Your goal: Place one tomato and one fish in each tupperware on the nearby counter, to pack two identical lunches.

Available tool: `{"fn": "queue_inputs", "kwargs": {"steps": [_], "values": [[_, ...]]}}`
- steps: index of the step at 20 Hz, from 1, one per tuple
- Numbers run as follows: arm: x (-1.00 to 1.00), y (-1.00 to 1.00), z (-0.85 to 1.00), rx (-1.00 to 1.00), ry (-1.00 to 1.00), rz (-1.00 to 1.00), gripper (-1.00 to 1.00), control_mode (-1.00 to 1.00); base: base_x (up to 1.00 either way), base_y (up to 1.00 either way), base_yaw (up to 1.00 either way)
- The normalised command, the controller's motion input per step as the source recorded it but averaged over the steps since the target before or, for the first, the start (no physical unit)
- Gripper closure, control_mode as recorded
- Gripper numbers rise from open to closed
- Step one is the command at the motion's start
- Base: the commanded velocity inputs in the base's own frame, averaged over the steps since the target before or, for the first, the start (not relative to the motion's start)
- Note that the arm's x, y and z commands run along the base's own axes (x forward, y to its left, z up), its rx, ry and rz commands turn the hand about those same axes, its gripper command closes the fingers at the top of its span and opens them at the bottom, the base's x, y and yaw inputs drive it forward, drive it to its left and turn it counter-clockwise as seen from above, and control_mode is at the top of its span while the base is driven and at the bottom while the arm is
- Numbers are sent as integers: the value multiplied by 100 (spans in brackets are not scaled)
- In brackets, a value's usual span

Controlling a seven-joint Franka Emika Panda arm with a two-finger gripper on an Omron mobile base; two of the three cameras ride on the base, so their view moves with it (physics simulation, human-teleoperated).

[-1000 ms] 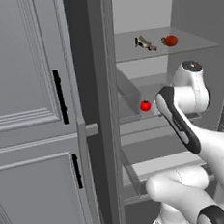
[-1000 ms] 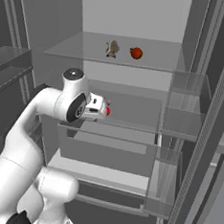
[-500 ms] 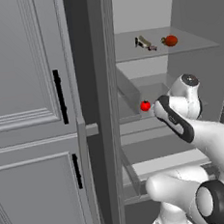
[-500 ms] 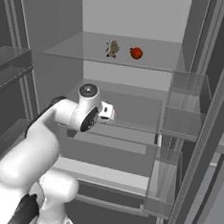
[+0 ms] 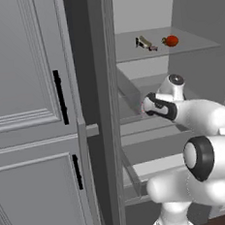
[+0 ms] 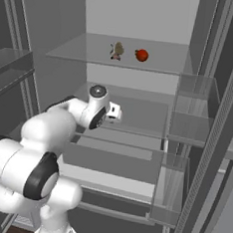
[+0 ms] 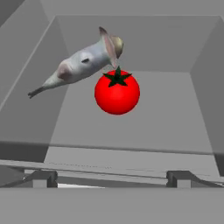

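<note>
Two dark fingertips of the gripper stand wide apart, holding nothing; just ahead, a tomato touches a fish

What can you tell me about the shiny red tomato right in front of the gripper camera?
The glossy red round tomato has a dark green star-shaped stem on top. It looks whole and smooth, resting on a see-through shelf above a walled compartment. A pale grey fish lies just behind it, one end meeting the tomato's stem.
</note>
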Motion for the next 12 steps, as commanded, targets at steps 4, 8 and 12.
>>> {"fn": "queue_inputs", "kwargs": {"steps": [4, 8, 12], "values": [[47, 2, -13, 0, 0, 0, -100, -100, 0, 0, 0], [49, 0, -16, 0, 0, 0, -100, -100, 0, 0, 0], [47, 1, -23, 0, 0, 0, -100, -100, 0, 0, 0]]}}
